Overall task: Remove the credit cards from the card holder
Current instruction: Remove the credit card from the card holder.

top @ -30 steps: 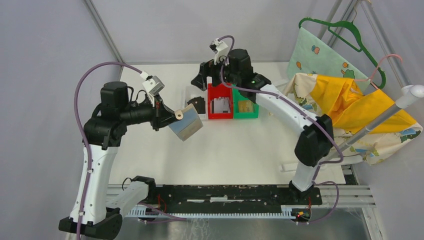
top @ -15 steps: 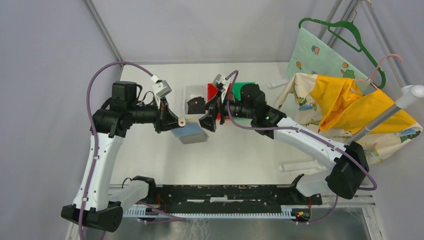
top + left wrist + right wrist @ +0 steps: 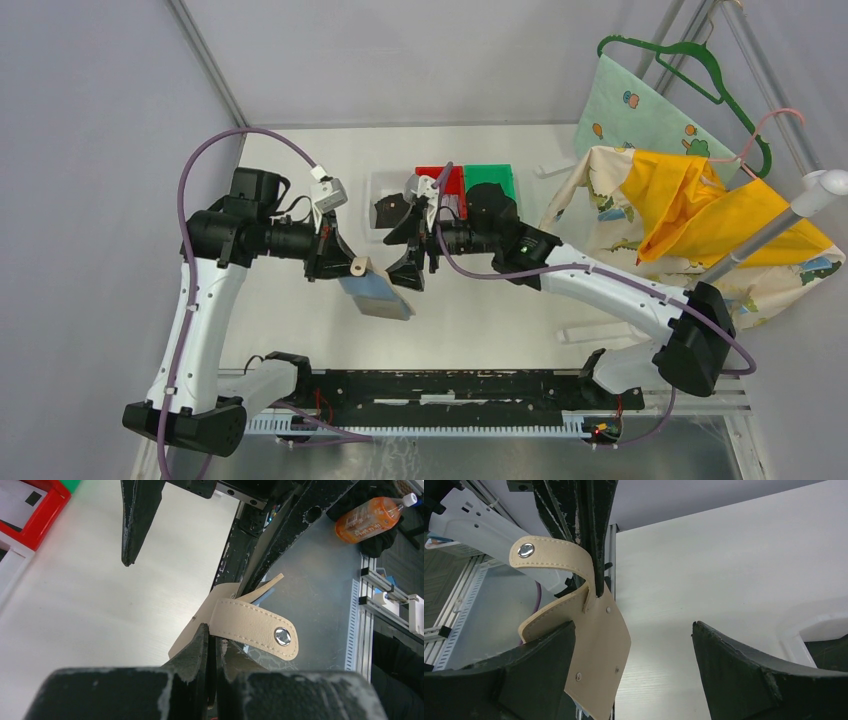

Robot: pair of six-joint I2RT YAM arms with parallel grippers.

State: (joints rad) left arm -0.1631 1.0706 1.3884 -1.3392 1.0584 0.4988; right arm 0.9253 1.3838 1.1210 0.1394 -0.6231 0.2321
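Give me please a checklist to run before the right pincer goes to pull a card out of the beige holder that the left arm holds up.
1. Grip: the left pincer is shut on the card holder: ok.
2. Opening: the right pincer is open wide: ok.
3. Closure: the snap tab is undone and curls free: ok.
4. Alignment: the card holder is centred between the right fingers: not ok. In the right wrist view it sits against one finger.
5. Target: an edge of a credit card is exposed to grip: cannot tell from these views.
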